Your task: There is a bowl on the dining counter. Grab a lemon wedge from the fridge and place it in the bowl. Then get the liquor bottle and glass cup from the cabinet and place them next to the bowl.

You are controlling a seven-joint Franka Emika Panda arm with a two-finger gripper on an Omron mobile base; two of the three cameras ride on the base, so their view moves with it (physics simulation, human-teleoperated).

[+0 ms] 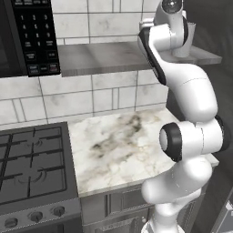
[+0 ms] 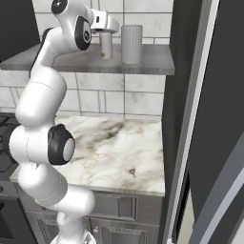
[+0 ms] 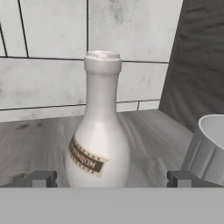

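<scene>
The liquor bottle (image 3: 99,144), pale with a brown label band and a narrow neck, stands upright on a grey shelf (image 2: 71,59). My gripper (image 3: 111,178) is open, one fingertip on each side of the bottle's lower body, with no contact visible. From the right base view the gripper (image 2: 110,29) hangs at the top of the liquor bottle (image 2: 106,46). The glass cup (image 2: 132,44), a pale straight-sided tumbler, stands just right of the bottle on the same shelf, and its rim shows as the glass cup (image 3: 210,146) beside my right fingertip. The glass cup (image 1: 187,41) peeks out behind my arm.
A tiled wall (image 3: 48,57) backs the shelf, and a dark side panel (image 3: 203,57) closes its right end. Below lies a marble worktop (image 1: 118,145) with a gas hob (image 1: 32,164) to its left and a microwave (image 1: 27,36) above. A tall dark panel (image 2: 183,95) stands right of the worktop.
</scene>
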